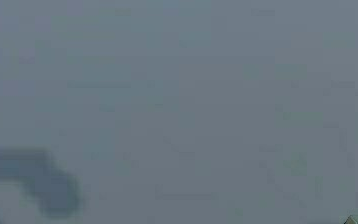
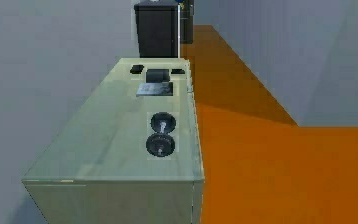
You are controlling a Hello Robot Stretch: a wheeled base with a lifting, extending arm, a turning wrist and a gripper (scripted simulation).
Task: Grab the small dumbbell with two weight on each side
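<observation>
A small dark dumbbell (image 2: 161, 135) lies on a long pale table (image 2: 97, 140), close to the table's right-hand edge in the arm side view. Its two round weighted ends point toward the table's far and near ends, with a short bar between them. I cannot make out how many plates sit on each end.
Farther along the table lie a flat grey thing (image 2: 154, 91) and three dark things (image 2: 157, 75) (image 2: 137, 69). A tall dark cabinet (image 2: 157, 30) stands beyond the table's far end. Orange floor (image 2: 257, 150) runs beside the table. A plain grey wall (image 1: 177, 90) faces the forward view.
</observation>
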